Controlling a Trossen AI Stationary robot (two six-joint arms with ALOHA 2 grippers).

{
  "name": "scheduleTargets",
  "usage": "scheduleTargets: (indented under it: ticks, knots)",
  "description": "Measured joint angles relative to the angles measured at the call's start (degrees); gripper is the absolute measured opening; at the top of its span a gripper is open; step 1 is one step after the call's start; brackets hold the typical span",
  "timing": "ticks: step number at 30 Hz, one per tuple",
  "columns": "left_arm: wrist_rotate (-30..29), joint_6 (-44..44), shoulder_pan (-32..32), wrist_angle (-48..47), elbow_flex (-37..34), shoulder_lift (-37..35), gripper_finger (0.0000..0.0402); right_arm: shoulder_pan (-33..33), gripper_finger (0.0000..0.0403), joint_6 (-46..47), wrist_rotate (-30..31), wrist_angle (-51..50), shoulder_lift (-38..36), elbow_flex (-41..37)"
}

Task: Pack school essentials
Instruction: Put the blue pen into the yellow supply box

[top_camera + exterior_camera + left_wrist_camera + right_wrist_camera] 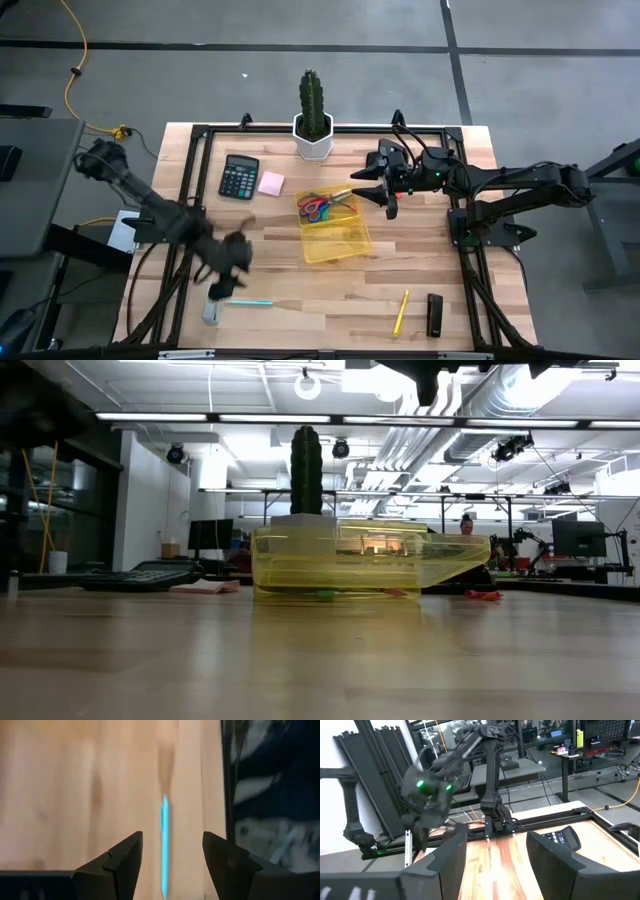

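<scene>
Counting from left to right on the wooden table (300, 290): one grey oblong block (211, 313) near the front-left edge, one light-blue pen (249, 302) just beside it, one black calculator (239, 177), one pink sticky-note pad (271, 183) next to the calculator, one potted cactus (312, 116) at the back edge, one clear yellow tray (336, 234) in the middle, one yellow pencil (401, 312) near the front edge and one small black object (434, 314) right of it. Two pairs of scissors (318, 207), one blue-handled and one red-handled, lie at the tray's back end, with a brownish pencil (342, 194) across its back rim.

The table is pale planked wood framed by black rails, standing on a grey floor; the low view shows a workshop with ceiling lights, ducts, desks and monitors beyond.

The left gripper (234, 262) hangs over the front-left part of the table, just behind the pen; in its wrist view the two dark fingers (125, 862) stand apart with the pen (164, 845), a thin bright-blue stick, running lengthwise between them on the wood below. The right gripper (384, 186) hovers right of the tray's back end, its fingers (447, 857) spread with nothing between them.
</scene>
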Motion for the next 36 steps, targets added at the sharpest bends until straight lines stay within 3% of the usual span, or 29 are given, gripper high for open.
scheduleTargets:
  ticks: [4, 7, 12, 26, 31, 36]
  knots:
    - [-2.47, -4.05, -8.61, 0.46, 0.00, 8.61, 0.0197, -0.14, 0.0199, 0.00, -0.01, -0.05, 0.00, 0.00]
    - [-4.66, -7.73, -11.59, 0.67, 0.00, 14.56, 0.0197, -0.15, 0.0199, 0.00, -0.01, -0.50, 0.00, 0.00]
    - [-5.48, -12.23, -13.00, 1.99, 0.49, 21.63, 0.0197, -0.17, 0.0199, 0.00, -0.03, -0.89, 0.00, 0.00]
    - [-8.50, -12.00, -15.18, -0.53, 6.74, 33.20, 0.0173, -0.17, 0.0199, 0.00, -0.01, -1.69, 0.00, 0.00]
    - [-10.04, -12.83, -15.22, -2.25, 7.21, 33.67, 0.0129, -0.16, 0.0199, 0.00, -0.01, -1.73, 0.00, 0.00]
    - [-9.64, -12.38, -15.10, -3.02, 7.15, 33.60, 0.0034, -0.15, 0.0199, 0.00, 0.23, -1.81, 0.00, 0.00]
